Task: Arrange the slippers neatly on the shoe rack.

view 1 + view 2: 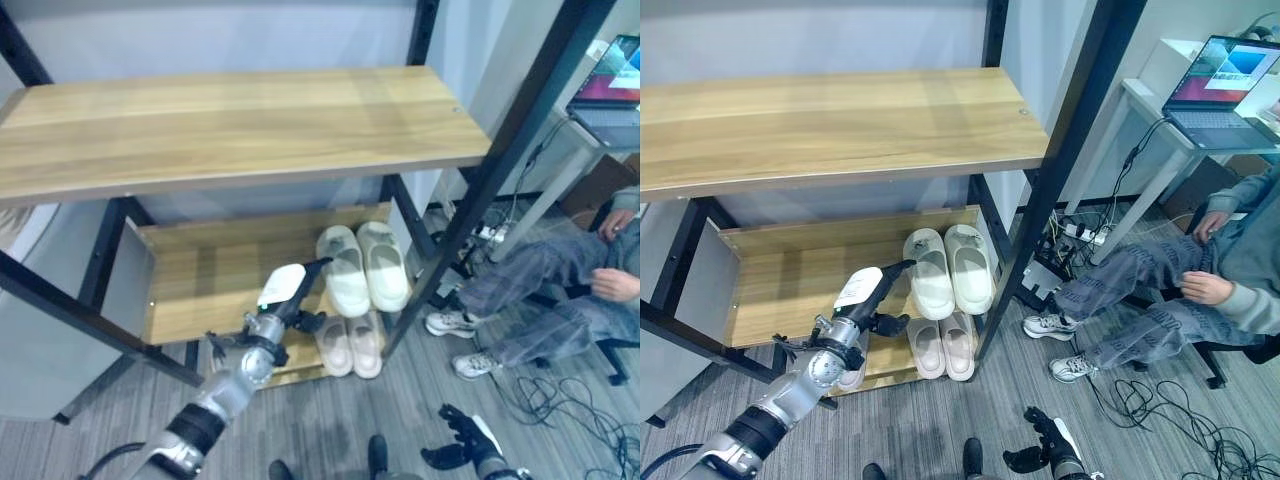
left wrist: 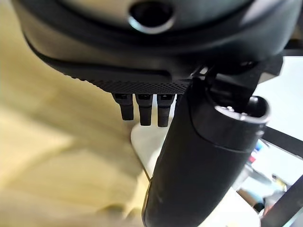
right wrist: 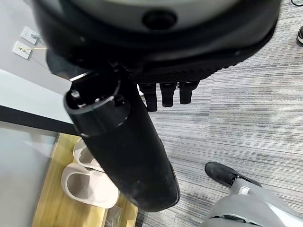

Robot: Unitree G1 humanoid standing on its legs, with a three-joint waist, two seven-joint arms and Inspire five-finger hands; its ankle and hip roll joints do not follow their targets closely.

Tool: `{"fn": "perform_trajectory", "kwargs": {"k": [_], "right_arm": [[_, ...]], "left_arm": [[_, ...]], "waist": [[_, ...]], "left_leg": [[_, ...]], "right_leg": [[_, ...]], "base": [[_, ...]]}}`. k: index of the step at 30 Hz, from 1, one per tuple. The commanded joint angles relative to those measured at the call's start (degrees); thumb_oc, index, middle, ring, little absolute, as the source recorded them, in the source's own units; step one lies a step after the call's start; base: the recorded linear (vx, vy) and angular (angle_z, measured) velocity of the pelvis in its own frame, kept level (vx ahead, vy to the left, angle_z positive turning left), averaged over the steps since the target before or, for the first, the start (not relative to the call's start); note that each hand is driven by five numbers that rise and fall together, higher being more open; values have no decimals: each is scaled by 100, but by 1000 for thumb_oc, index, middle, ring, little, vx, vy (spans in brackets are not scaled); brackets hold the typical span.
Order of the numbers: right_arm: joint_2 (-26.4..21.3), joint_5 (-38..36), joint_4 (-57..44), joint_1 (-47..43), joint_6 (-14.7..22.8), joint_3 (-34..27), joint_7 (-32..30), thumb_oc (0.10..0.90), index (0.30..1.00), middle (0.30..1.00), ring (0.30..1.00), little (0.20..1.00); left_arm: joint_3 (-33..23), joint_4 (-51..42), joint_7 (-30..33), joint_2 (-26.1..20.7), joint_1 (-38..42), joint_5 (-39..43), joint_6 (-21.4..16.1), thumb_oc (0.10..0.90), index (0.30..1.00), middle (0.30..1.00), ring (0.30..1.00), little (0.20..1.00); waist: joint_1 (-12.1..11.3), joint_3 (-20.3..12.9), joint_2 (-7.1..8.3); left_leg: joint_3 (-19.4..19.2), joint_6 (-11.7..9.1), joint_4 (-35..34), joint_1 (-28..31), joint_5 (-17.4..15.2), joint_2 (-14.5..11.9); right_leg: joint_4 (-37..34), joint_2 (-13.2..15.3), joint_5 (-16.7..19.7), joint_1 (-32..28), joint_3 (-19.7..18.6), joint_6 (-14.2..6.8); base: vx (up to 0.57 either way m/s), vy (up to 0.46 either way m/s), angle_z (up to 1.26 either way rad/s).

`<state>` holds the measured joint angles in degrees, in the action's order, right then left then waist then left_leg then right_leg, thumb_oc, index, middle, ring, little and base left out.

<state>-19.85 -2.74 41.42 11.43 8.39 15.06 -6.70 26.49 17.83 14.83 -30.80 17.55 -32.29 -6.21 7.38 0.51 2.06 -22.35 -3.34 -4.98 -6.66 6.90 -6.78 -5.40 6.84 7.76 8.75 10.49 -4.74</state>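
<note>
The right hand (image 1: 1052, 447) is seen lowest and nearest, hanging over the grey floor (image 1: 940, 420) with its fingers loosely curled on nothing. The left hand (image 1: 290, 300) is stretched toward the shoe rack (image 1: 230, 125), its fingers straight and released, tips just at the near left side of the white slippers (image 1: 362, 266); no grasp is made.

The rack's broad top shelf is bare. On the middle shelf (image 1: 200, 280) the white pair is set side by side at the right end, toes pointing outward, close to the right post. Below, on the bottom shelf (image 1: 300, 372), a beige pair (image 1: 349, 345) lies at the right end, partly over the front edge.

A seated person (image 1: 1180, 280) is well apart, to the right.

For a neat finish, the white pair is probably best nudged gently with flat fingers, kept parallel and square to the shelf's front edge; a hard push could skew one slipper against the post.
</note>
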Motion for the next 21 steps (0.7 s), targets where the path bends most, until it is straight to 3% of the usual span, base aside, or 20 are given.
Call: {"fn": "perform_trajectory", "kwargs": {"k": [1,10,16,21], "right_arm": [[-121,-45,-130,-153,325,-80,-133,800,900,900,900,900],[46,99,82,-201,246,-21,-94,800,900,900,900,900],[99,160,251,-310,246,46,-110,800,900,900,900,900],[153,179,358,-372,250,73,-156,800,900,900,900,900]], "left_arm": [[-434,-364,423,-9,550,-292,-334,800,900,900,900,900],[-1114,-1595,191,-335,-412,107,-749,800,900,900,900,900],[-1281,-2265,-74,-545,-882,600,-1129,800,900,900,900,900],[-1365,-2440,-304,-552,-1440,925,-1229,800,900,900,900,900]], "waist": [[-151,-169,-134],[-309,-273,-161],[-401,-318,-169],[-468,-323,-155]], "left_leg": [[474,-296,-2,163,-468,-142],[547,-297,-2,324,-483,-100],[585,-289,-2,386,-481,-92],[617,-276,-2,425,-473,-89]], "right_leg": [[78,379,-461,-199,455,-610],[91,379,-479,-439,549,-602],[91,379,-463,-513,580,-602],[84,365,-461,-558,578,-597]], "base": [[-12,0,8],[-21,5,6],[-38,6,7],[-38,-3,2]]}}
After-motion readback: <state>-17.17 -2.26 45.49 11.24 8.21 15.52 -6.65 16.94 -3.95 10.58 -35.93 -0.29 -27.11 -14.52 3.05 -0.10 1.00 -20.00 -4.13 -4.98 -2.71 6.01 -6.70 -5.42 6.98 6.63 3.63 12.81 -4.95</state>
